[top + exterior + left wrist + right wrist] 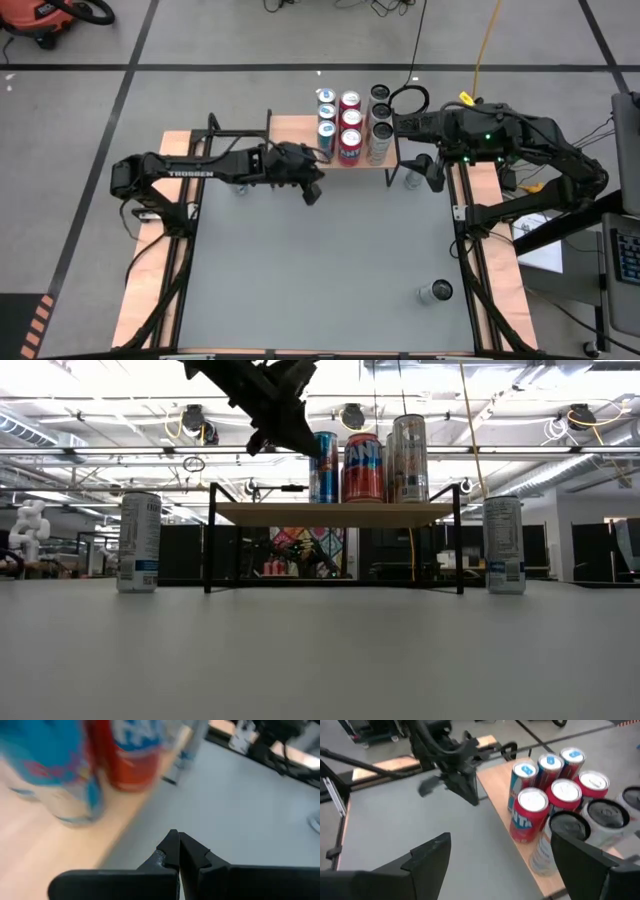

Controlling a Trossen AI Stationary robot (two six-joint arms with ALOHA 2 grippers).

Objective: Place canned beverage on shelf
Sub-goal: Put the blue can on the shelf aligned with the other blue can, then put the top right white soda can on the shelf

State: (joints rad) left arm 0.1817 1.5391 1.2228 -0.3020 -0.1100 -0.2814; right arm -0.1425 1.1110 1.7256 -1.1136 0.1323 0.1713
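Now the shelf (300, 128) carries cans only on its right half: three blue cans (327, 120) in one row, three red cans (349, 122) beside them, and a row of silver cans (379, 125) at the right end, all upright and packed close together, probably to keep the left half of the wooden top free for more. The left hand (313, 188) is closed with nothing between its fingers and hangs just in front of the shelf near the blue cans; I judge it has nothing to carry at this moment. The right hand (397, 124) stands wide open above the right end of the shelf, its right finger partly in front of the silver cans in the right wrist view, and I cannot see that it grips any of them. Several cans are not yet on the shelf: one silver can (435, 292) stands alone on the grey tabletop (320, 270) toward the front right, well apart from the shelf, and the low view shows one tall can (138, 542) beside each end of the rack. The tabletop is plain matte grey between pale wooden side boards (150, 290) with black rails; behind it is a large workshop hall with ceiling lights, a grey floor with dark lines and some cables
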